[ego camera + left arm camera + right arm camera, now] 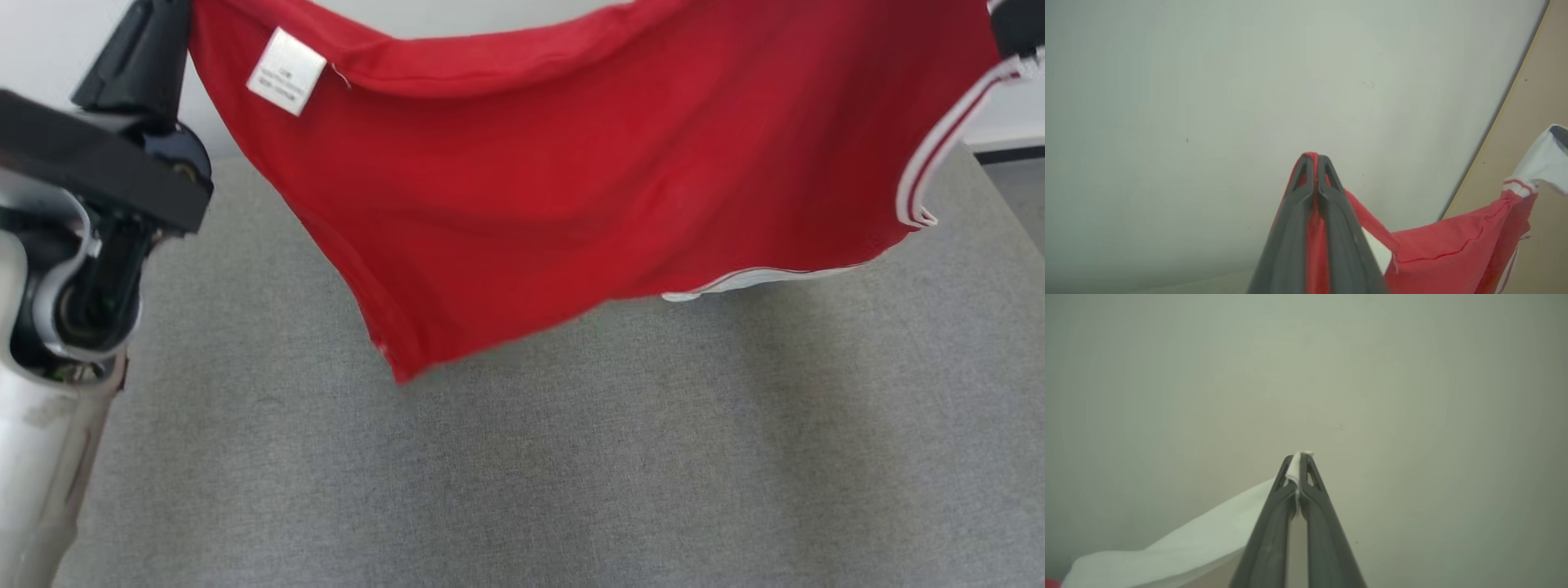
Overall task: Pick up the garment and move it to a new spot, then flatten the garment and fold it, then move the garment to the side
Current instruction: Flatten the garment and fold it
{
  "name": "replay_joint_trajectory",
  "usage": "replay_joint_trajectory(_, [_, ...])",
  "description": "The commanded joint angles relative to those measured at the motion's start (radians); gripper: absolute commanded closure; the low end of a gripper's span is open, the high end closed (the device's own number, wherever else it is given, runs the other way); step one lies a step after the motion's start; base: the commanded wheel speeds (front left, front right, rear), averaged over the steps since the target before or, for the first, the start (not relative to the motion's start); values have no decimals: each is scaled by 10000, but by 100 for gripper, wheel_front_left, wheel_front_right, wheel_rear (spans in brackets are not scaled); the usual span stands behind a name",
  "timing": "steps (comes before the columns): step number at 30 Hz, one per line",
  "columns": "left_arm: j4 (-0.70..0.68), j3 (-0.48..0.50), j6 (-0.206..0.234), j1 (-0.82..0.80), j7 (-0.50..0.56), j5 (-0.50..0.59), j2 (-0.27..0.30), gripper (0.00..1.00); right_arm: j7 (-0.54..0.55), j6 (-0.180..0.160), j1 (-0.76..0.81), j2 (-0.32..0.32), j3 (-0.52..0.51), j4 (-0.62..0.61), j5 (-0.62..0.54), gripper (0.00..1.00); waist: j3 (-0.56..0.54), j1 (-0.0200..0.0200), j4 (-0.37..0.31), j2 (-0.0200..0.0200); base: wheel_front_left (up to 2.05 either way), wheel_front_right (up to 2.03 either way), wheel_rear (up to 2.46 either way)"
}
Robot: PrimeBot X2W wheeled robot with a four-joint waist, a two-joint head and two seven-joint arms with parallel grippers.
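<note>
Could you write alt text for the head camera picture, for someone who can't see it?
A red garment with white trim hangs stretched between the left gripper, top left, and the right gripper, top right, above a grey surface. A white label sits near its upper left edge.

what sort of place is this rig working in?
Probably an indoor lab or test room: a bare pale wall, a wide flat surface covered in grey cloth, and a dark skirting strip above grey floor at the right. The red garment hangs over the surface.
</note>
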Motion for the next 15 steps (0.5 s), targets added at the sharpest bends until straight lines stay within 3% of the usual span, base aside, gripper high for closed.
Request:
replay_joint_trajectory(1, [79,-2,4,-307,14,92,14,100,-92,-26,-312,-188,150,275,-5,100,382,-1,-31,-1,0,0,0])
replay_joint_trajectory(10, [1036,109,-2,-2890,-217,464,-363,100,-892,-26,-3332,-409,1005,2523,-126,100,3073,-1,45,-1,0,0,0])
replay_joint_trajectory(15, [1684,287,-167,-4763,-901,900,-583,100,-2277,-26,-5458,-26,-113,3483,-911,100,4843,-1,137,-1,0,0,0])
